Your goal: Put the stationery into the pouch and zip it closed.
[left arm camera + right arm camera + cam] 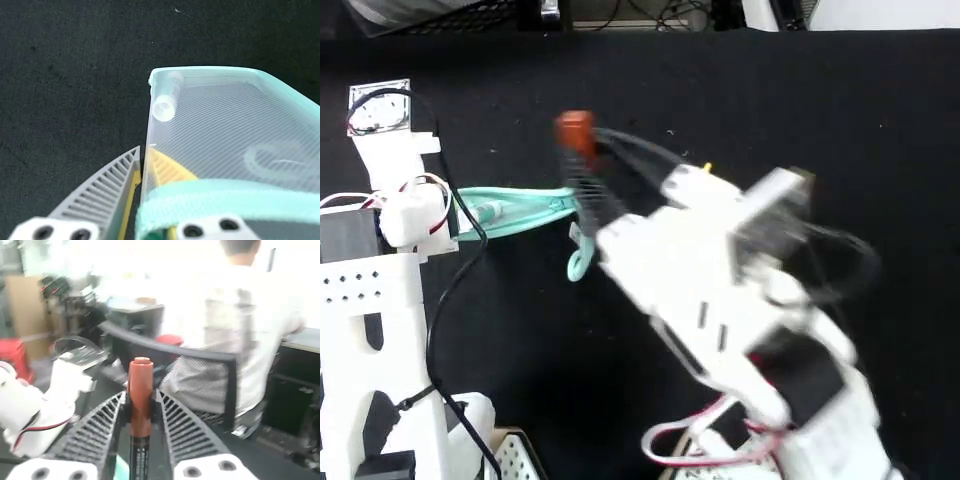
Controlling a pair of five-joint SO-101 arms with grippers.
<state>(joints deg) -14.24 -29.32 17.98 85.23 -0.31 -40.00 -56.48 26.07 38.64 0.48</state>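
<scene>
Quick update from us. The left hand (145, 156) is clamped on one end of the pouch (225, 125), a see-through one with a mint rim. One grey ribbed finger (102, 192) sits against the outside of the pouch wall, and something yellow shows through the plastic right at the grip. Through the wall, near the pouch's corner just beyond that grip, we can see a white tube-shaped thing (164, 106). We can't tell what it is exactly.

From the high view we see the pouch (520, 212) edge-on over the black worktop (820, 110), but we can't tell if it's touching the cloth. A mint loop (578, 262) hangs at the pouch end away from the left hand.

The right hand (580, 165) is right at that same far end of the pouch. Its dark ribbed fingers are squeezed around a marker (575, 130) with a red-brown cap, and the capped end pokes out past the fingertips, just beyond the pouch's rim. In the right wrist view the marker (141, 375) sits snug between the two fingers, cap pointing away from the wrist. The marker is outside the pouch, and we can't tell if it's touching the rim.
</scene>
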